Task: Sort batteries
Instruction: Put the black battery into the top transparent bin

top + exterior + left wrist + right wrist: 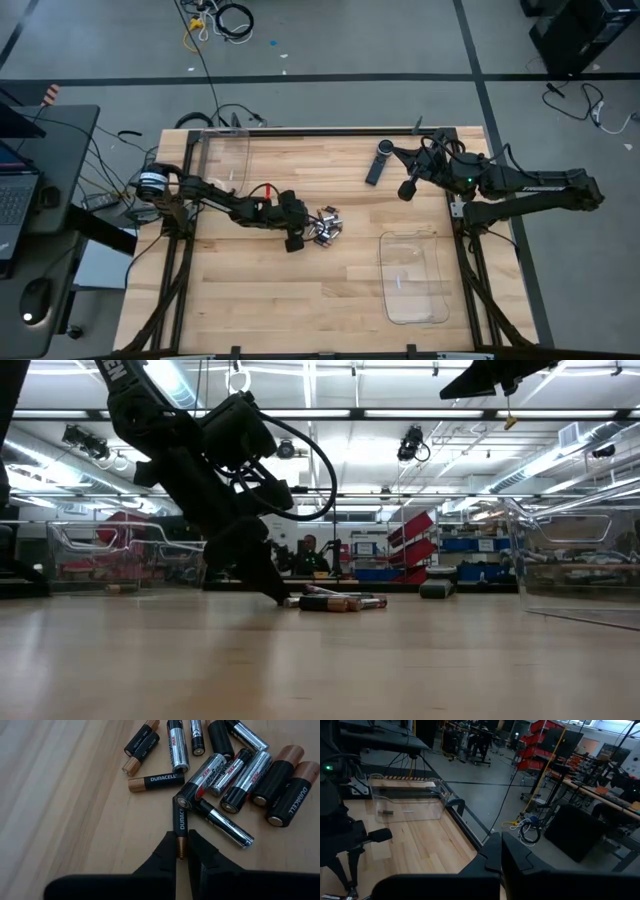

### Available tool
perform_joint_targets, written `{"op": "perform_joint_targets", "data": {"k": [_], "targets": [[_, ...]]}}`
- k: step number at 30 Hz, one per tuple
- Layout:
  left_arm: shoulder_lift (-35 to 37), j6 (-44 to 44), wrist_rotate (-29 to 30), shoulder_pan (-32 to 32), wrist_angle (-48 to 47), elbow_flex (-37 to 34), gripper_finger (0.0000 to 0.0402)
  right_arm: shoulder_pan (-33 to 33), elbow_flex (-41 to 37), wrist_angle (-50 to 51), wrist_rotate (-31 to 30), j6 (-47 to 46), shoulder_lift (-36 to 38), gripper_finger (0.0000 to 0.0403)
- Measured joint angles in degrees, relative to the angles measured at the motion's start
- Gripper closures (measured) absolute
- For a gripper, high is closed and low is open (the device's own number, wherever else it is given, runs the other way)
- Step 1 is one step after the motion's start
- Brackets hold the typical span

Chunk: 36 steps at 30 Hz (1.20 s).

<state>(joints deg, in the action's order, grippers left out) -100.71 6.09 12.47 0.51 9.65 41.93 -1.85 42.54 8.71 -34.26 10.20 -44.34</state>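
Mid-table: batteries (220, 765) heaped, silver-black and copper-black cylinders.

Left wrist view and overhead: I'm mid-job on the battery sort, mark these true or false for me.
1. The left gripper is shut on a slim Duracell battery at the near edge of the pile. True.
2. That battery is lifted clear of the table. False: it lies on the wood, its far end touching the battery pile.
3. The right gripper is working in the pile. False: it is shut and empty, up near the black remote, away from the batteries.
4. A clear bin sits on the table's right side. True.
5. All the batteries are one size. False: thick and slim ones lie mixed.
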Motion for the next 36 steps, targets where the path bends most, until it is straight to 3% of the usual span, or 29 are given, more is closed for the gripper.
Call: {"op": "perform_joint_targets", "data": {"k": [20,30,36], "targets": [[8.7,-0.1,4.2,-0.1,-8.0,-0.3,0.0389,0.0,0.0,0.0,0.0,0.0,0.0,0.0402],[25.5,-2.7,6.4,-0.2,-13.6,-0.2,0.0389,0.0,0.0,0.0,0.0,0.0,0.0,0.0402],[37.6,-1.6,18.3,-0.4,-21.0,-0.2,0.0389,0.0,0.0,0.0,0.0,0.0,0.0,0.0402]]}}
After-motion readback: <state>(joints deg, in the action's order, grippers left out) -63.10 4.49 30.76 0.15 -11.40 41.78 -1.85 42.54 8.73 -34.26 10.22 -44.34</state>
